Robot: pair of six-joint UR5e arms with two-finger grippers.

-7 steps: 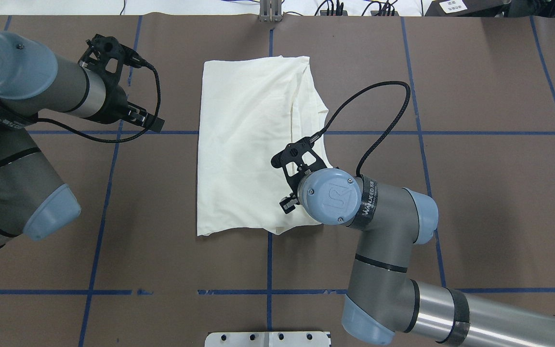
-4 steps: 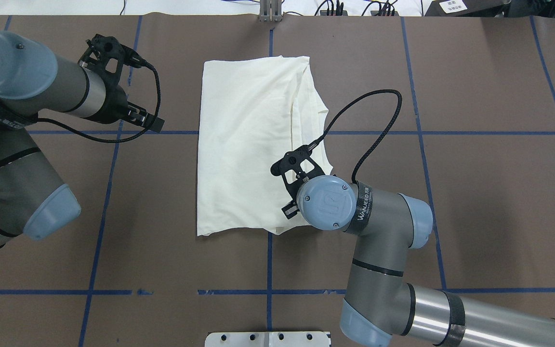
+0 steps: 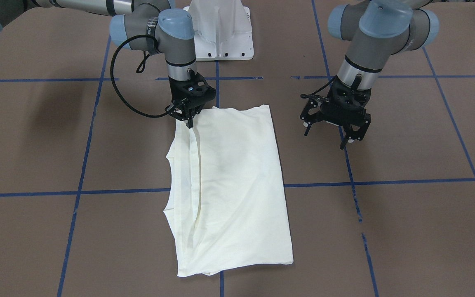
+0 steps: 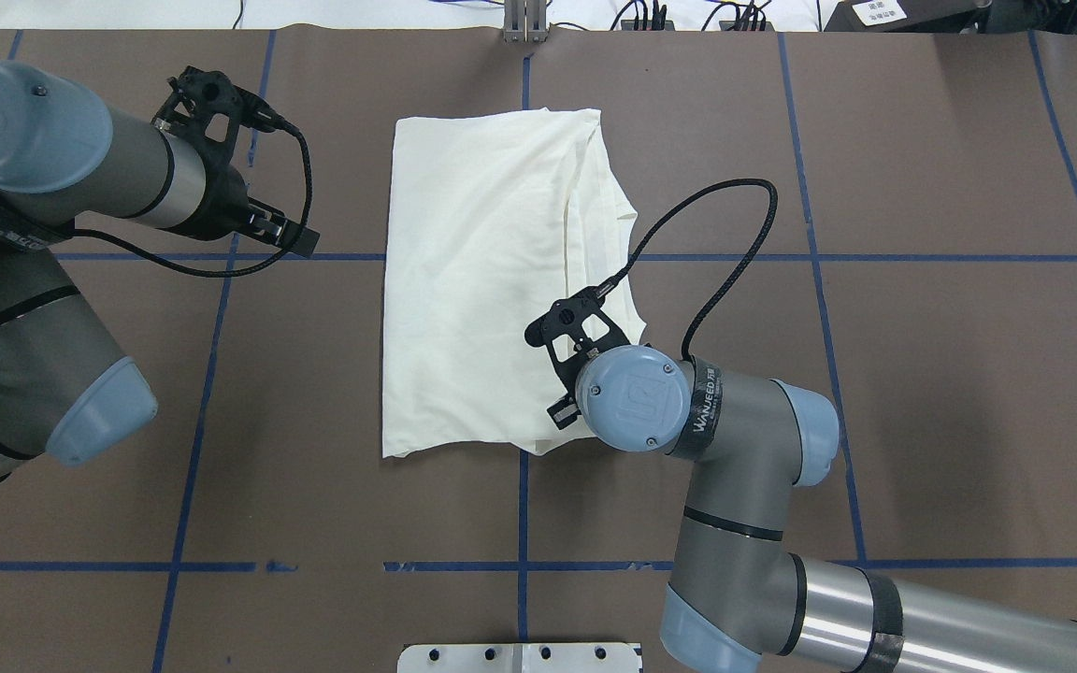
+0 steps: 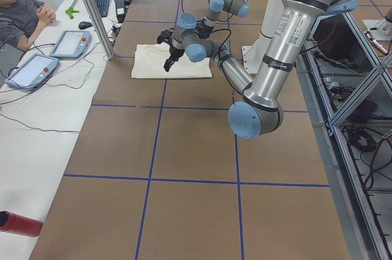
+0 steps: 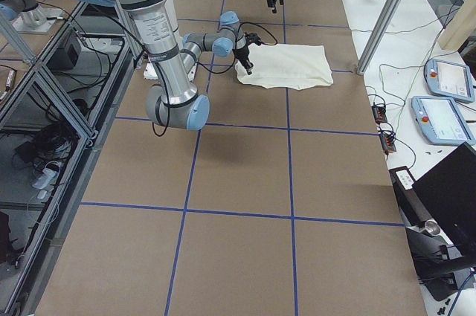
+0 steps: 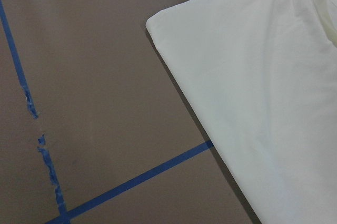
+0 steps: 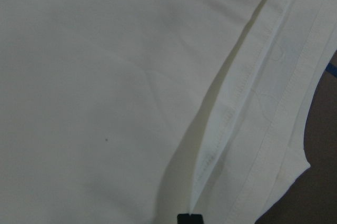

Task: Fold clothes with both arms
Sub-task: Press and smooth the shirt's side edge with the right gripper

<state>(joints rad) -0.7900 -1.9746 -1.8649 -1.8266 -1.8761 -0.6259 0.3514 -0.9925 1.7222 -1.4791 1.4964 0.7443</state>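
Note:
The cream shirt [image 3: 233, 177] lies folded into a long rectangle on the brown table, plain side up; no graphic shows. It also shows in the overhead view [image 4: 473, 280]. My right gripper [image 3: 189, 123] points down at the shirt's near corner on the robot's side, its fingers pinched together on the folded hem edge. The right wrist view shows that hem [image 8: 237, 103] close up, with one black fingertip [image 8: 189, 217] at the fold. My left gripper [image 3: 333, 138] is open and empty, hovering above bare table beside the shirt's other long edge. The left wrist view shows the shirt's far corner [image 7: 158, 23].
The white pedestal base [image 3: 221, 33] stands at the table's robot-side edge. Blue tape lines [image 3: 386, 181] cross the table. An operator [image 5: 18, 9] sits past the far side with teach pendants [image 5: 67, 43]. A post [image 5: 92, 9] stands near that edge.
My right wrist has shifted slightly toward the robot's side along the shirt's edge and come down onto the corner. The left arm and the shirt have not moved.

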